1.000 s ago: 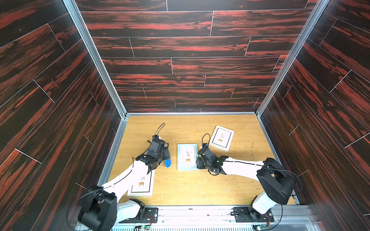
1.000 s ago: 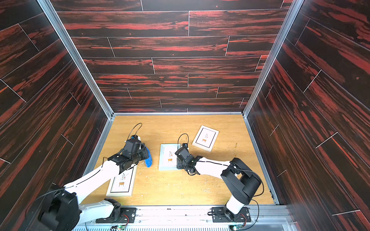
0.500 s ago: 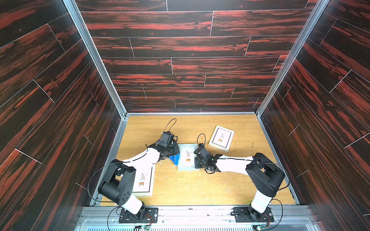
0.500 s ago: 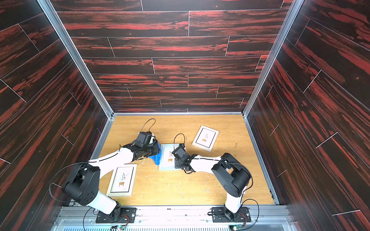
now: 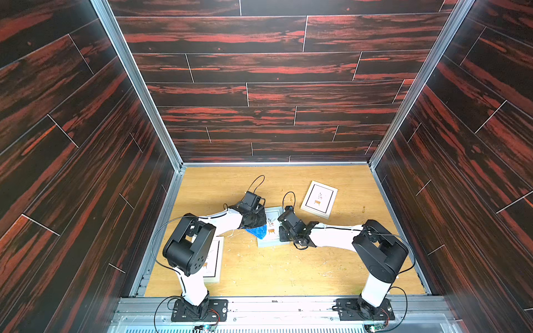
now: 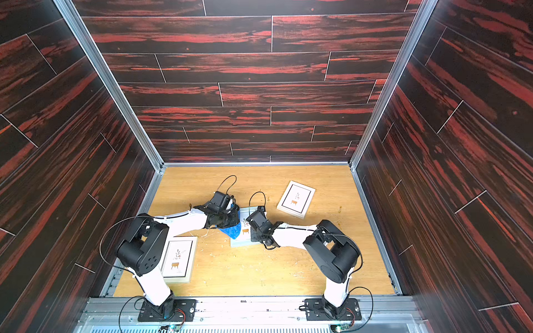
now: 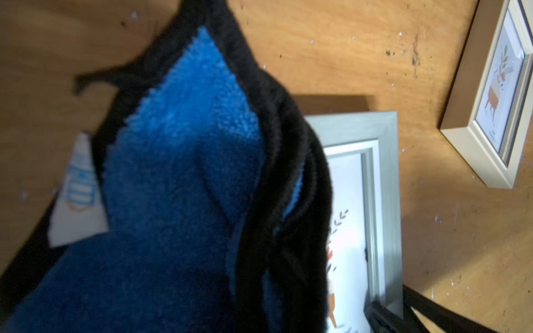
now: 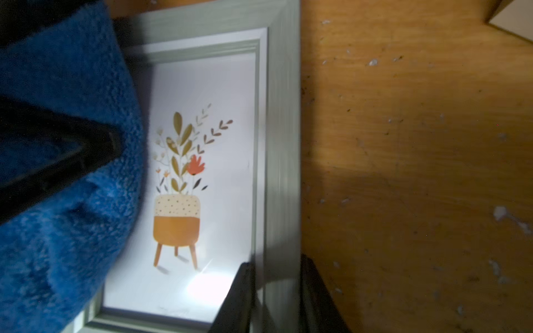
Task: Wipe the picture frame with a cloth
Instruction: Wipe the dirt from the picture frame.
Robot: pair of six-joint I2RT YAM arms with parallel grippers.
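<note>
Cloth: the blue cloth (image 5: 257,230) hung bunched from the left end effector (image 5: 256,222), which was clamped shut on it. It draped over the left long rail and part of the glass.
Frame: the grey-green picture frame (image 5: 271,240) lay flat in the middle of the counter (image 5: 274,274), its long axis running from the near edge toward the far edge.
Right end effector (image 8: 277,276): narrow, with fingers (image 8: 240,288) astride the frame's right long rail near its near corner. They pinched it.
Key relation: bare glass lay between the cloth and the right end effector, so a stroke would likely run toward the right arm.
Nearer arm: the left.
Other frames: a white frame (image 5: 318,199) and a cream frame (image 6: 178,258) lay well apart.
</note>
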